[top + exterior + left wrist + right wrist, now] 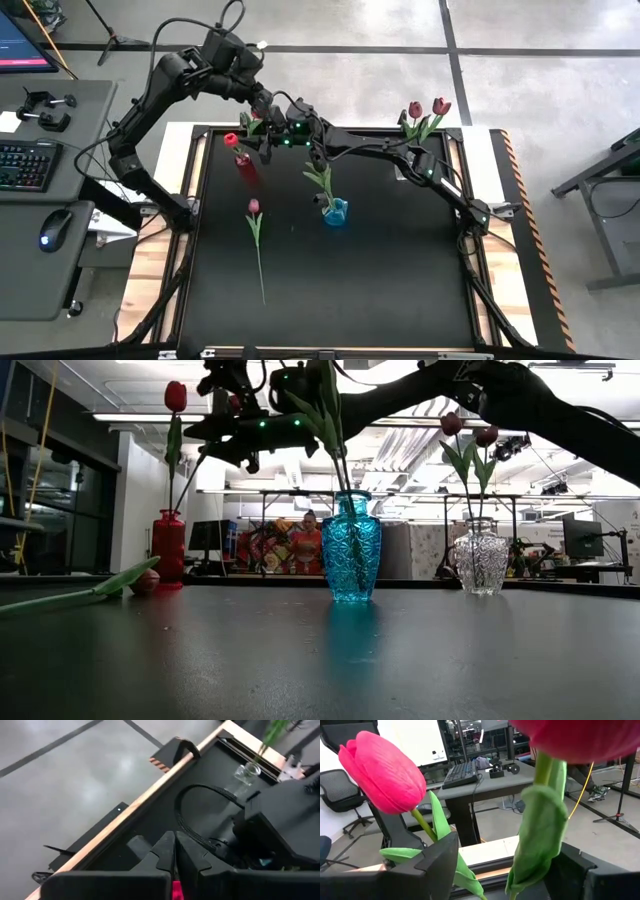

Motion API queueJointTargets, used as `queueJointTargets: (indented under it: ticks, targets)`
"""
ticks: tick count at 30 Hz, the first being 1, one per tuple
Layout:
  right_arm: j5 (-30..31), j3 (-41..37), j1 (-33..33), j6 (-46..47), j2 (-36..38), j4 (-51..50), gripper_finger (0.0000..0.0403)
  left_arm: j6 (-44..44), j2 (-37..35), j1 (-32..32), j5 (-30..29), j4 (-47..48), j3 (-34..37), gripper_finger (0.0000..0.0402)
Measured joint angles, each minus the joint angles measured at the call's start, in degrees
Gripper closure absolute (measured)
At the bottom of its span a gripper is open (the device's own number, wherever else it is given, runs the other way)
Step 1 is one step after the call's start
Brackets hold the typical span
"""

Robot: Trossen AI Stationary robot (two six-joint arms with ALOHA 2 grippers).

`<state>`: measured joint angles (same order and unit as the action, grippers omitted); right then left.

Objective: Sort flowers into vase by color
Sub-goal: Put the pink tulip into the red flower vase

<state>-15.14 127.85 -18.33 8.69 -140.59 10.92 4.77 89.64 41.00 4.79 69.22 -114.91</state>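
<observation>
**Tulip stem between the right gripper's spread fingers, above the table's back left**

A tulip (580, 737) with a deep pink-red head hangs right in front of the right wrist camera. Its green stem and leaf (540, 820) run down between the two fingers of the right gripper (506, 864). Those fingers stand wide apart and do not clamp the stem.

Just beside it is a bright red tulip (380, 770), which stands upright in the red vase (168, 545) near the table's back left.

The left gripper (175, 851) hovers over the same spot with its fingers pressed together. A sliver of pink shows right beneath them. Whether they pinch anything cannot be told.

Near the middle of the table (400, 270) the blue vase (351, 550) holds a green stem with leaves. The flower's head is hidden behind the arms.

At the back right, the clear vase (481, 560) holds two dark-red tulips (452, 423).

One more loose tulip (254, 207) lies flat on the table in front of the red vase. Its stem points toward the front edge.
</observation>
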Motion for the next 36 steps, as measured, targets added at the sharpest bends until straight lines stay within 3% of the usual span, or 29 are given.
queueJointTargets:
  ticks: [15, 30, 36]
  targets:
    - [0.0, 0.0, 0.0, -0.2, 0.0, -0.4, 0.0160, -1.2, 0.1, 0.0, -0.4, 7.2, 0.0, 0.0401]
    - [0.0, 0.0, -0.3, -0.2, 0.3, 0.0, 0.0160, -1.4, -3.7, 0.0, -6.4, 11.4, -0.1, 0.0401]
    - [-2.7, 0.0, 0.3, 0.2, 0.4, 1.7, 0.0160, -1.4, -3.7, 0.0, -9.5, 11.7, -0.1, 0.0401]
